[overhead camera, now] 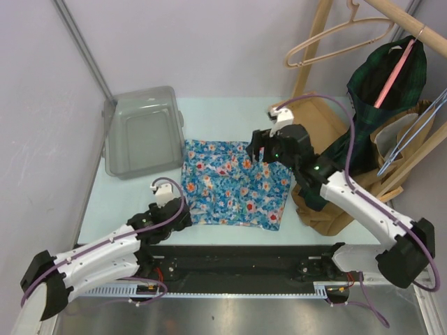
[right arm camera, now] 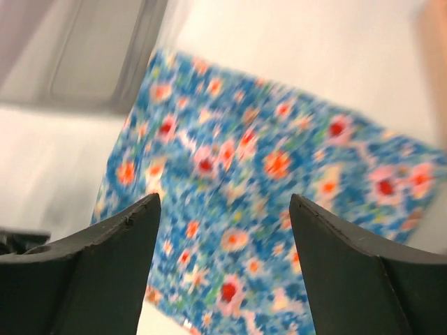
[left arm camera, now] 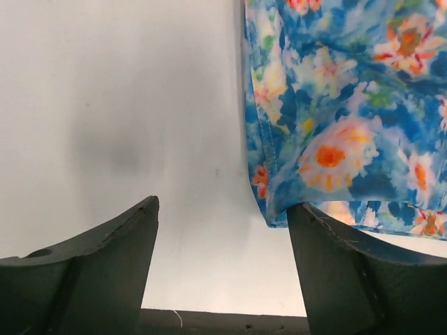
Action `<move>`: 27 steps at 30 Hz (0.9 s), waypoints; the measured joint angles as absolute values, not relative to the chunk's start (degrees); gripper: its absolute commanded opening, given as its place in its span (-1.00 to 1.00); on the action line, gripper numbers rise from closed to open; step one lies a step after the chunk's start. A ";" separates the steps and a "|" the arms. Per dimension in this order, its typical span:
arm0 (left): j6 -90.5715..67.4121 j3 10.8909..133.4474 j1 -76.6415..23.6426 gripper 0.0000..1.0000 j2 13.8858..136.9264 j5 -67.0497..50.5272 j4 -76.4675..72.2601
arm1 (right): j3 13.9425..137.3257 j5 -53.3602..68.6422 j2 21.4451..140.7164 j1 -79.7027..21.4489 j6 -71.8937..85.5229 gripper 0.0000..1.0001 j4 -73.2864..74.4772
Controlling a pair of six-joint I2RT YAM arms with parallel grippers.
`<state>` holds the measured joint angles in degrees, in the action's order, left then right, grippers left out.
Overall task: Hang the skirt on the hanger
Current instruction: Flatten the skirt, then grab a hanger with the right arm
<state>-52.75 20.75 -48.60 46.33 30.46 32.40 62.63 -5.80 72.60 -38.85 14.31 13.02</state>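
The blue floral skirt lies flat in the middle of the table. A pale wooden hanger hangs on the wooden rack at the back right. My left gripper is open and empty at the skirt's near left corner; in the left wrist view that corner sits just beside the right finger. My right gripper is open and empty, raised over the skirt's far right edge; in the right wrist view the skirt shows blurred below the fingers.
A grey plastic bin lies at the back left. A dark plaid garment on a pink hanger, a wire hanger and brown fabric crowd the rack on the right. A black rail runs along the near edge.
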 measured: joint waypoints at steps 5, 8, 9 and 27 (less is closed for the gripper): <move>-52.38 22.11 -48.60 0.61 41.69 31.66 33.56 | 68.16 -9.74 69.67 -34.50 13.30 0.61 12.80; -51.81 22.63 -48.60 0.63 38.50 32.18 32.75 | 71.40 -11.33 69.12 -32.10 12.80 0.61 11.94; -51.48 22.76 -48.60 0.63 37.78 32.40 32.32 | 72.58 -11.51 69.10 -31.09 12.78 0.61 11.62; -42.39 27.75 -48.58 0.73 40.93 29.69 26.00 | 146.71 -22.90 115.02 -20.21 14.55 0.86 26.20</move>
<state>-42.39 27.75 -48.58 40.93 29.69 26.00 146.71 -22.90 115.02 -20.21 14.55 26.20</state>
